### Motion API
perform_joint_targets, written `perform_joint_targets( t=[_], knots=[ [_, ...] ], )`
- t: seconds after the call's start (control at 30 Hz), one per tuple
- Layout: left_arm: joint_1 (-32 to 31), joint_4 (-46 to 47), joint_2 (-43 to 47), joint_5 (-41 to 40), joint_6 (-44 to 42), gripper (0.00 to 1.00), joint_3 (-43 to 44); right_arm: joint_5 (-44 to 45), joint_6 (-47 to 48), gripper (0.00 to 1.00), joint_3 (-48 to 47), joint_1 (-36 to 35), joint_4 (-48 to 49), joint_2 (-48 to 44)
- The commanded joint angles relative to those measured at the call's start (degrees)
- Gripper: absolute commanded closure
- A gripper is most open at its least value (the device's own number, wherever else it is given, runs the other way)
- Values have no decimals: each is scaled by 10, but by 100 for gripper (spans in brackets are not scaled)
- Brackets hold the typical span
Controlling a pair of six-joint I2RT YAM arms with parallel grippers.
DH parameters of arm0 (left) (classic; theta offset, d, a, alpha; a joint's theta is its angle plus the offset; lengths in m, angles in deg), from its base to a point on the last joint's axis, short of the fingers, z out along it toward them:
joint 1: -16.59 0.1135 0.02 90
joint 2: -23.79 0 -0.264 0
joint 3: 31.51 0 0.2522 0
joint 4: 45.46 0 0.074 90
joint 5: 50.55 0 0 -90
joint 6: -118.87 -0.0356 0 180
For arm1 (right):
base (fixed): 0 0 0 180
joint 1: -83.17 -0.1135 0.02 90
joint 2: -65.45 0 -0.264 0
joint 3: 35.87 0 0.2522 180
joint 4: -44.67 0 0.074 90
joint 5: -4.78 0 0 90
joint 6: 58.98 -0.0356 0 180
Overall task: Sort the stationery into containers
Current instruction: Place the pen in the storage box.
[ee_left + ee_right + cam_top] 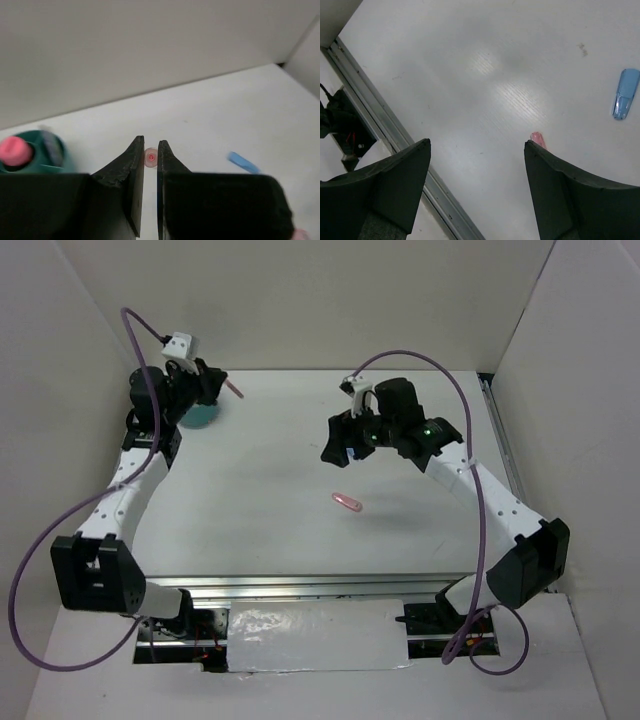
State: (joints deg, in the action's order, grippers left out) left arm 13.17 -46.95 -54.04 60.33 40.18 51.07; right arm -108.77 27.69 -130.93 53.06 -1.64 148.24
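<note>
My left gripper (212,387) is shut on a thin pink pen (233,388) at the far left and holds it off the table beside the teal tub (203,417). The left wrist view shows that pen (151,157) end-on between the closed fingers (134,165). The tub (47,150) holds a pink marker (12,151). My right gripper (338,447) hangs open and empty over the middle of the table. A pink clip (347,502) lies on the table just in front of it. In the right wrist view, my right gripper (477,145) has the clip (538,139) peeking past its right finger.
A small blue piece (625,94) lies flat on the table past the right gripper, also seen from the left wrist (243,162). The metal rail (380,115) marks the table's near edge. White walls close in the back and both sides.
</note>
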Motion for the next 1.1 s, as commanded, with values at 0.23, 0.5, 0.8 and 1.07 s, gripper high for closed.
perform_joint_targets(
  t=[0.23,0.5,0.8,1.07],
  knots=[
    [62,179,-218,-80,-106,100,186,-37,-9,19,31,30,16,-29],
    [76,174,-338,-85,-132,100,277,-50,-13,19,42,54,21,-24],
    [79,157,-383,-101,-147,100,296,-62,-18,19,40,65,22,-10],
    [78,139,-382,-114,-160,100,276,-61,-19,19,46,67,23,-10]
  ],
)
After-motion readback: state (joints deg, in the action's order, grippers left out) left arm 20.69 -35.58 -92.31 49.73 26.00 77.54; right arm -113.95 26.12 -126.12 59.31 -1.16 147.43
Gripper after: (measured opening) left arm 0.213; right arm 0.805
